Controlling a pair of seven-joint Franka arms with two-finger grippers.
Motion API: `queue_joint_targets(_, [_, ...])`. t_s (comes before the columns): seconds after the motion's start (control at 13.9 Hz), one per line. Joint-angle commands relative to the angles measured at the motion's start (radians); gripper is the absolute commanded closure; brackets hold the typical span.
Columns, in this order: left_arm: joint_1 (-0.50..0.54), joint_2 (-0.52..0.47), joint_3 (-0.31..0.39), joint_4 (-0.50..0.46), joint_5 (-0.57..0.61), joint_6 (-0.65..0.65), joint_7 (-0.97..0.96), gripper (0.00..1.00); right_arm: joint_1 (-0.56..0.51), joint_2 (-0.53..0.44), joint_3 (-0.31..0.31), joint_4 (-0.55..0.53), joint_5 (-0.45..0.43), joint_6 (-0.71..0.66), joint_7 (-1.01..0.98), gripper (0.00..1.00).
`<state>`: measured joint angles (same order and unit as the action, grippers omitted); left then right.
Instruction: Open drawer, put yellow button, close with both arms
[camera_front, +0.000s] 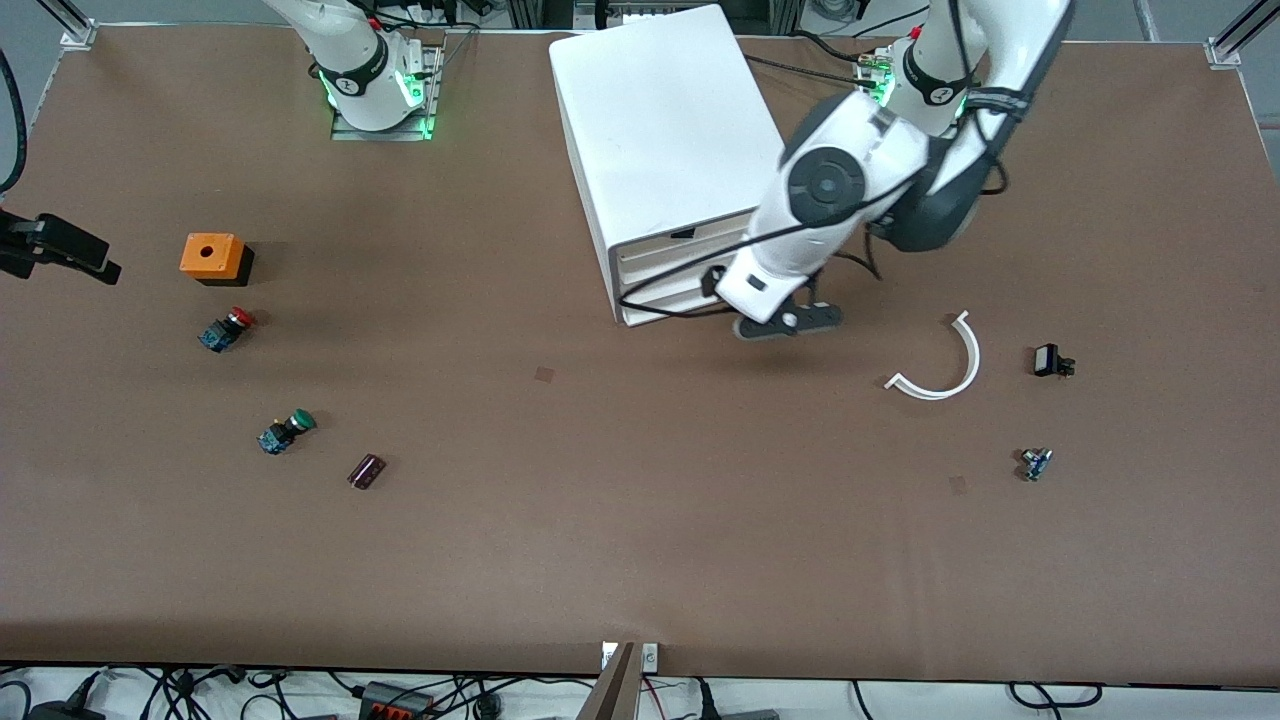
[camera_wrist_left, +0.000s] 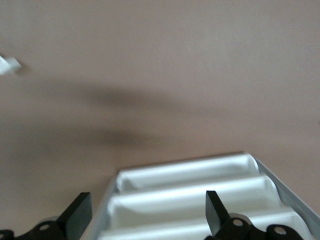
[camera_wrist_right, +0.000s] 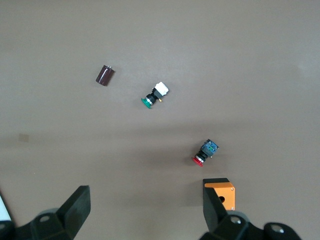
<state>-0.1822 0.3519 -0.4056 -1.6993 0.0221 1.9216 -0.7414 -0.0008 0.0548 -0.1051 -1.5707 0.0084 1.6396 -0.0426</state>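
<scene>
Left claw raised in front of the cabinet, fingers apart, drawer fronts just below them. Top drawer looks shut, flush with those under it. Right claw spread wide, up over the surface at the right arm's end, above the orange box and red button. Yellow button: cannot tell where it sits.

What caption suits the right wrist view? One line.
Right end effector open over red-capped button, green-capped button and orange box.
</scene>
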Motion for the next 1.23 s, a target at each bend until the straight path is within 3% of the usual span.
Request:
queue_joint_targets(0.0, [0.085, -0.013, -0.009, 0.078, 0.083, -0.088, 0.143, 0.00, 0.012, -0.069, -0.001, -0.089, -0.019, 0.042, 0.001, 0.00])
queue_joint_targets(0.58, [0.335, -0.112, 0.011, 0.207, 0.081, -0.317, 0.595, 0.00, 0.024, -0.062, 0.001, -0.080, -0.025, 0.029, -0.011, 0.00])
queue_joint_targets(0.72, [0.320, -0.168, 0.088, 0.199, 0.046, -0.317, 0.678, 0.00, 0.025, -0.062, 0.002, -0.080, -0.034, 0.029, -0.013, 0.00])
queue_joint_targets(0.79, [0.275, -0.201, 0.156, 0.181, 0.009, -0.317, 0.698, 0.00, 0.025, -0.062, 0.001, -0.080, -0.036, 0.029, -0.013, 0.00])
queue_joint_targets(0.87, [0.198, -0.235, 0.273, 0.149, -0.014, -0.312, 0.708, 0.00, 0.024, -0.062, 0.001, -0.080, -0.036, 0.031, -0.013, 0.00])
queue_joint_targets(0.94, [0.160, -0.264, 0.333, 0.124, -0.027, -0.300, 0.737, 0.00, 0.024, -0.062, 0.001, -0.080, -0.036, 0.031, -0.013, 0.00])
queue_joint_targets(1.15, [0.110, -0.356, 0.407, -0.001, -0.022, -0.178, 0.772, 0.00, 0.025, -0.061, 0.002, -0.080, -0.036, 0.031, -0.013, 0.00])
